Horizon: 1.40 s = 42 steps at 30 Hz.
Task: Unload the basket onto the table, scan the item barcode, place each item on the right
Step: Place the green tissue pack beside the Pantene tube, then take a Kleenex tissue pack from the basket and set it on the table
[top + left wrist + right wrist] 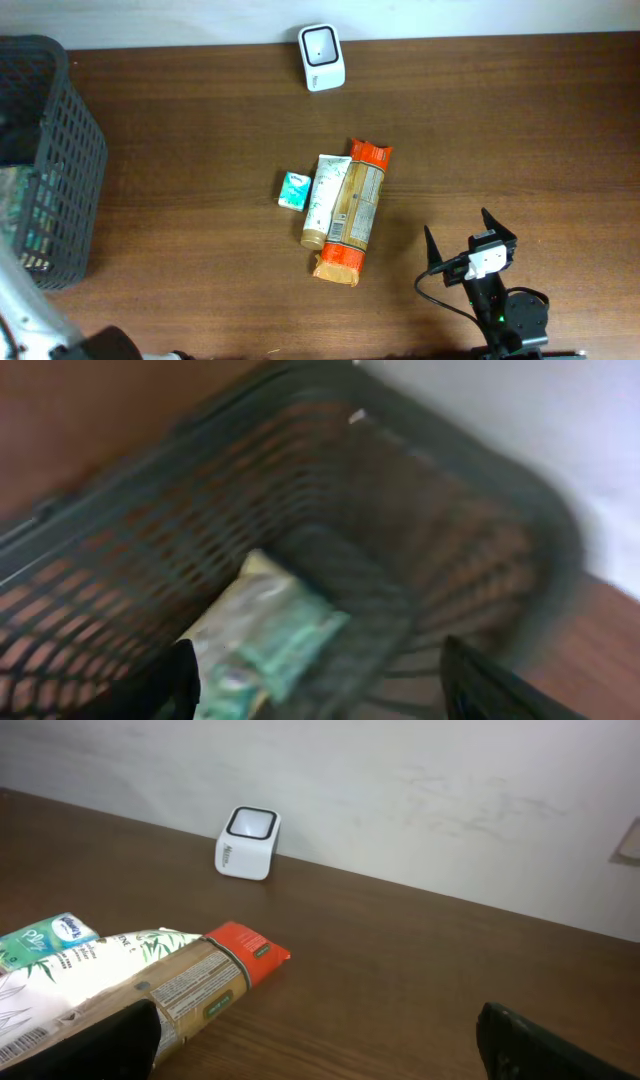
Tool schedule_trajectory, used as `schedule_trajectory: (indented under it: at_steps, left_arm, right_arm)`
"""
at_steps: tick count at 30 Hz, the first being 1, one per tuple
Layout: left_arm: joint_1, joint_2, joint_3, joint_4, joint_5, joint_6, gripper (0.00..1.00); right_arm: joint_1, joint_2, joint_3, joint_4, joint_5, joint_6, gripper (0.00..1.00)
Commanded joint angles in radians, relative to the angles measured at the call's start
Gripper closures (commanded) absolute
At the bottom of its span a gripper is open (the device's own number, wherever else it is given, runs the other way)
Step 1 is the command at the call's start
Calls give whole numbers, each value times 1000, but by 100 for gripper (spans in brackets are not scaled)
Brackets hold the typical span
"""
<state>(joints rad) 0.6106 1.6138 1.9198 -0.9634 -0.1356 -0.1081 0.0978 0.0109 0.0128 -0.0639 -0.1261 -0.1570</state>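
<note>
Three items lie together mid-table: a small teal box [294, 190], a white tube [325, 198] and a tan packet with orange ends [355, 210], also in the right wrist view [205, 985]. I can make out a barcode on the packet. The white scanner [321, 57] stands at the far edge by the wall [247, 843]. My right gripper [458, 232] stands open right of the packet, nothing between its fingers [320, 1055]. My left gripper [320, 685] is open over the dark basket [450, 510], above a green and white packet [265, 640] lying inside.
The dark mesh basket [60, 130] stands at the table's left edge, green packaging [18, 215] showing through its wall. The left arm's white link [25, 315] is at the bottom left corner. A light wall runs behind the scanner.
</note>
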Motion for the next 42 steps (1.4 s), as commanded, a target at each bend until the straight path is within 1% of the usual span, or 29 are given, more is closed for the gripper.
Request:
schedule_trajectory:
  at_steps: [1, 2, 3, 5, 7, 8, 9, 11, 12, 16, 19, 20, 22, 23, 24, 25, 28, 30, 31, 33, 34, 36, 37, 38, 39, 40, 42]
  left_arm:
    - [85, 109, -13, -55, -1, 13, 25]
    - [99, 130, -19, -64, 0, 13, 25]
    - [125, 183, -42, -69, 9, 50, 23]
    - [139, 233, -64, -66, 38, 134, 21]
    - [152, 324, -81, -48, 64, 258, 19]
    - [152, 357, -81, -41, 101, 319, 18]
    - [151, 399, -81, -31, 177, 400, 19]
    - [150, 450, -81, -11, 285, 473, 18]
    - [149, 475, -81, 5, 309, 478, 18]
    - [149, 569, -82, 30, 329, 478, 20]
    - [141, 618, -83, 43, 367, 496, 23]
    - [133, 633, -83, 50, 383, 500, 26]
    - [115, 654, -83, 55, 383, 500, 38]
    - [106, 661, -83, 55, 383, 500, 54]
    - [103, 663, -83, 55, 375, 500, 82]
    - [101, 660, -82, 55, 374, 499, 100]
    - [102, 651, -56, 21, 372, 499, 100]
    - [102, 631, -14, -5, 372, 440, 100]
    - [102, 586, 53, -20, 372, 356, 100]
    - [101, 529, 133, -34, 373, 261, 100]
    - [100, 467, 219, -54, 377, 176, 100]
    - [94, 370, 332, -81, 391, 70, 100]
    - [82, 301, 386, -99, 416, 43, 100]
    - [68, 253, 409, -116, 434, 43, 100]
    - [27, 178, 414, -164, 439, 44, 100]
    - [-18, 143, 414, -229, 439, 44, 100]
    - [-122, 128, 414, -364, 439, 44, 100]
  right_arm:
    - [-6, -7, -7, -2, -5, 8, 1]
    - [-6, -7, -7, -2, -5, 8, 1]
    - [-6, -7, -7, -2, -5, 8, 1]
    - [-6, -7, -7, -2, -5, 8, 1]
    - [-6, -7, -7, -2, -5, 8, 1]
    - [-6, -7, -7, -2, -5, 8, 1]
    - [-6, -7, -7, -2, -5, 8, 1]
    - [-6, -7, -7, -2, -5, 8, 1]
    - [-6, -7, -7, -2, -5, 8, 1]
    - [-6, -7, -7, -2, -5, 8, 1]
    - [-6, -7, -7, -2, -5, 8, 1]
    - [-6, -7, -7, -2, -5, 8, 1]
    - [-6, -7, -7, -2, -5, 8, 1]
    - [-6, -7, -7, -2, -5, 8, 1]
    - [-6, -7, -7, -2, -5, 8, 1]
    - [-6, -7, -7, -2, -5, 8, 1]
    - [-6, -7, -7, -2, -5, 8, 1]
    - [-6, -7, -7, -2, -5, 8, 1]
    - [-6, -7, -7, -2, -5, 8, 1]
    - [-6, -7, -7, -2, -5, 8, 1]
    - [-6, -7, -7, -2, -5, 8, 1]
    - [-6, -7, -7, -2, -5, 8, 1]
    - [-6, -7, -7, -2, -5, 8, 1]
    - [-6, -7, -7, -2, -5, 8, 1]
    - [-6, -7, -7, -2, -5, 8, 1]
    - [-6, -7, -7, -2, -5, 8, 1]
    - [-6, -7, -7, -2, -5, 8, 1]
